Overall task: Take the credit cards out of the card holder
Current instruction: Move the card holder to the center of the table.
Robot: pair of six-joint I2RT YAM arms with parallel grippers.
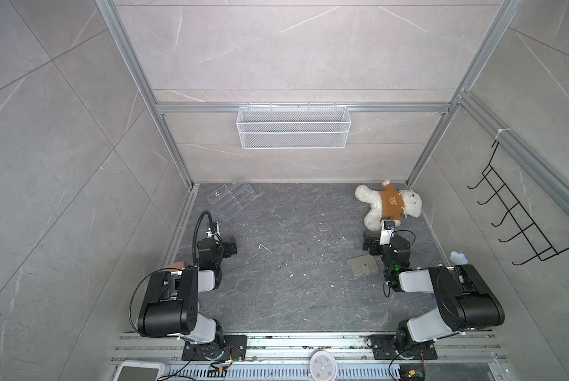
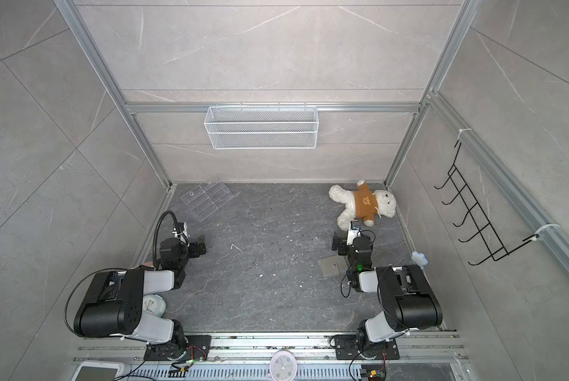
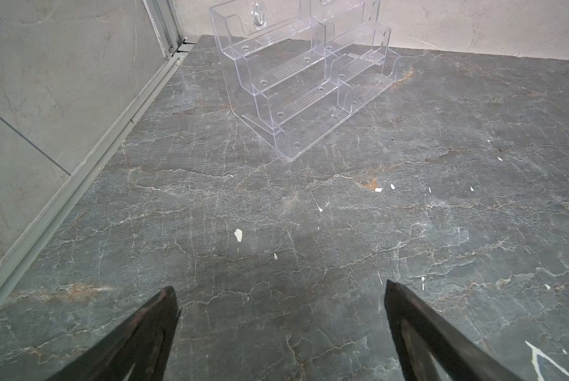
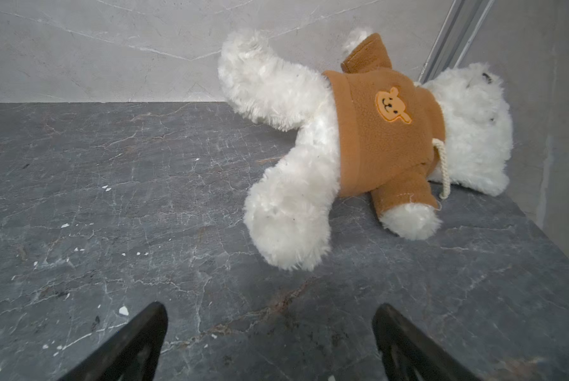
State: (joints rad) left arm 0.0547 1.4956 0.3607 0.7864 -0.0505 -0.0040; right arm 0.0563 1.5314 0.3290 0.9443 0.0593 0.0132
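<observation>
Poised low on both sides, fingers spread wide on left gripper and right gripper, gripping nothing. Lying shut and flat just beside the right arm: holder, handy for a first reach. No cards in sight, likely tucked inside. Pointed elsewhere for now, at bear and stand.

The middle of the bench lay bare between both arms. A clear tiered stand blocked the far left corner, a plush bear the far right. The grey card holder lay flat on it, just beside the right arm.
</observation>
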